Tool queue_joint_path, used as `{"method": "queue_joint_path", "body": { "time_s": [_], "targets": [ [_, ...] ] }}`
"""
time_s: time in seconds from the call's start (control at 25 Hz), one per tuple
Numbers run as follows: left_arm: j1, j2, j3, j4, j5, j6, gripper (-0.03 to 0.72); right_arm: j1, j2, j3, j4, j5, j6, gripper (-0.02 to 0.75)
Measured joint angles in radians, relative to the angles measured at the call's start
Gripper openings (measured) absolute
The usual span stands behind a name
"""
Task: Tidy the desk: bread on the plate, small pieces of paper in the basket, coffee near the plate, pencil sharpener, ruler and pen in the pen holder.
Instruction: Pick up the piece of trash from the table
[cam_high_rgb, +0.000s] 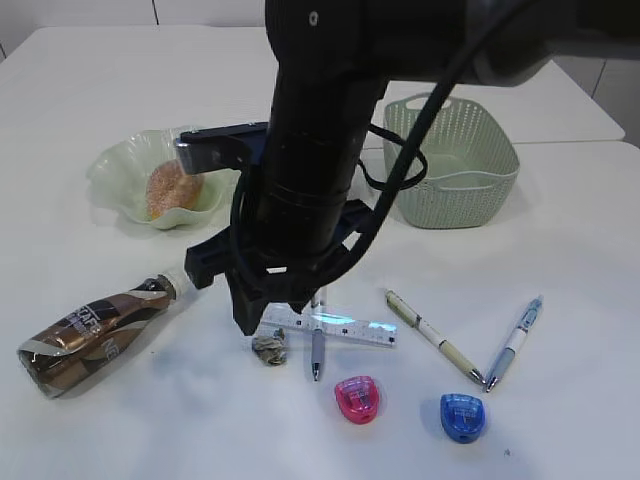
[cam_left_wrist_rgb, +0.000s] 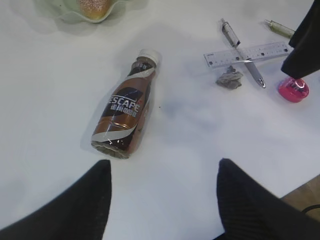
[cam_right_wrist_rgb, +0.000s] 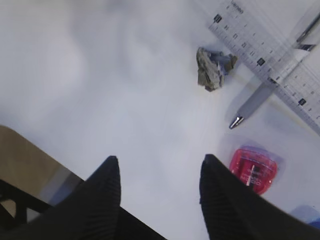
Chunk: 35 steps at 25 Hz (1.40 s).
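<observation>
Both sets of my fingers stand apart and hold nothing: left fingers (cam_left_wrist_rgb: 160, 200) hover over bare table (cam_left_wrist_rgb: 45, 115) just short of the coffee (cam_left_wrist_rgb: 124, 112), which lies on its side, well apart from the plate (cam_high_rgb: 125, 175); right fingers (cam_right_wrist_rgb: 159, 192) hang above the clutter. Nearest lie the blue sharpener (cam_high_rgb: 463, 415) and pink sharpener (cam_high_rgb: 357, 397). Next the crumpled paper scrap (cam_high_rgb: 271, 346), beside a grey pen (cam_high_rgb: 317, 355) lying across the ruler (cam_high_rgb: 355, 328); two more pens (cam_high_rgb: 435, 336) to the right. Farther back, the bread (cam_high_rgb: 168, 188) sits on the plate: done. The basket (cam_high_rgb: 455, 160) looks empty. Pen holder not in view. Judgement: one step complete; paper, coffee, sharpeners, ruler and pens remain.
</observation>
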Motion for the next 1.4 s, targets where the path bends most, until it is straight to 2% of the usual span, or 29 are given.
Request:
{"method": "queue_joint_path", "body": {
  "time_s": [0.16,0.24,0.28,0.4,0.64,0.88,1.08,1.4],
  "targets": [
    [0.0,0.0,0.0,-0.001,-0.002,0.0,0.466,0.0,0.006,0.0,0.017,-0.048,0.104,0.4],
    [0.0,0.0,0.0,-0.005,-0.002,0.0,0.466,0.0,0.029,0.0,0.026,-0.066,0.229,0.398],
    [0.0,0.0,0.0,-0.008,-0.002,0.0,0.466,0.0,0.029,0.0,0.026,-0.066,0.229,0.398],
    [0.0,0.0,0.0,-0.01,-0.002,0.0,0.466,0.0,0.087,0.0,0.029,-0.068,0.44,0.397],
    [0.0,0.0,0.0,-0.038,0.0,0.0,0.466,0.0,0.156,0.0,0.051,-0.146,0.627,0.395],
    [0.0,0.0,0.0,-0.04,0.014,0.0,0.466,0.0,0.17,0.0,0.045,-0.236,0.724,0.396],
    [0.0,0.0,0.0,-0.042,0.017,0.0,0.466,0.0,0.192,0.0,0.02,-0.218,0.738,0.41],
    [0.0,0.0,0.0,-0.044,0.017,0.0,0.466,0.0,0.202,0.0,-0.097,-0.189,0.801,0.417]
  ]
}}
